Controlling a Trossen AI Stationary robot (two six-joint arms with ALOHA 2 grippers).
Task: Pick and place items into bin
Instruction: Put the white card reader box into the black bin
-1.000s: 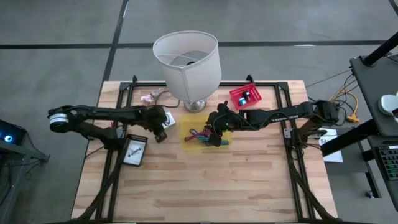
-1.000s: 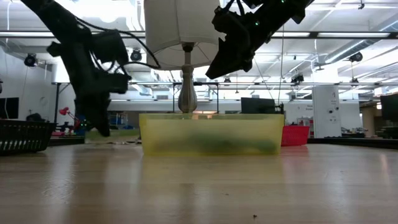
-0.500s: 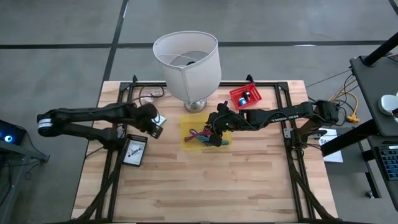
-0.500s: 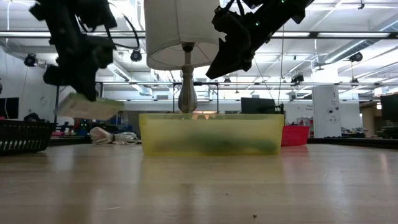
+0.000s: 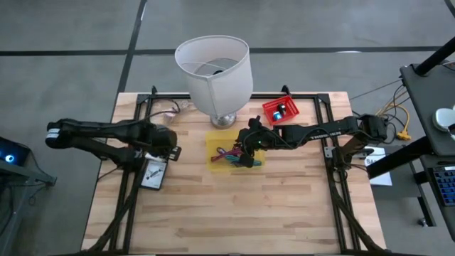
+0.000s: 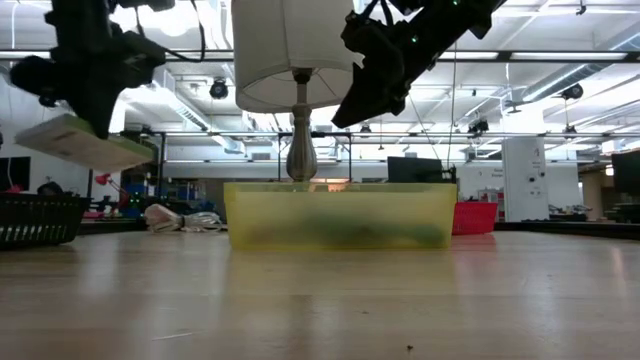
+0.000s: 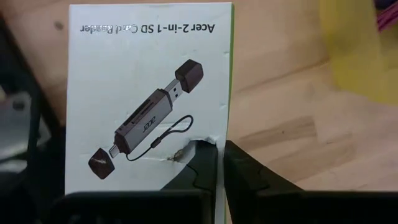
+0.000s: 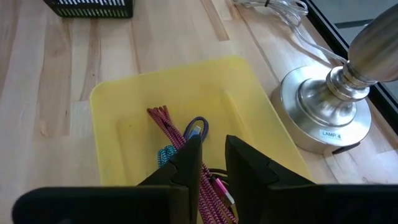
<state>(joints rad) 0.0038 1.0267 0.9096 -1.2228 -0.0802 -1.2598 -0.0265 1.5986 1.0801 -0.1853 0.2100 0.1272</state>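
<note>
Left gripper (image 7: 217,163), its fingers pinched on the lower edge of a white card-reader box (image 7: 149,99), holds that box in the air over the left side of the wooden table (image 5: 234,213); the printed face reads "Acer 2-in-1 SD Card Reader". From overhead the left gripper (image 5: 170,148) sits above a black mesh basket on the table, well apart from the yellow bin (image 5: 217,142). At table height the box (image 6: 78,142) hangs tilted, clear of the surface, beside the black mesh basket (image 6: 38,218). Right gripper (image 8: 211,158) hovers over the yellow bin (image 8: 118,124) with its fingers a narrow gap apart and nothing between them. Inside the bin lie a magenta braided cord (image 8: 180,149), a purple looped cord (image 8: 196,126) and a teal piece (image 8: 165,154). A white lampshade (image 5: 213,71) on a metal lamp base (image 8: 323,118) stands just behind the bin, and a small red tray (image 5: 280,109) sits near the lamp on the right arm's side.
</note>
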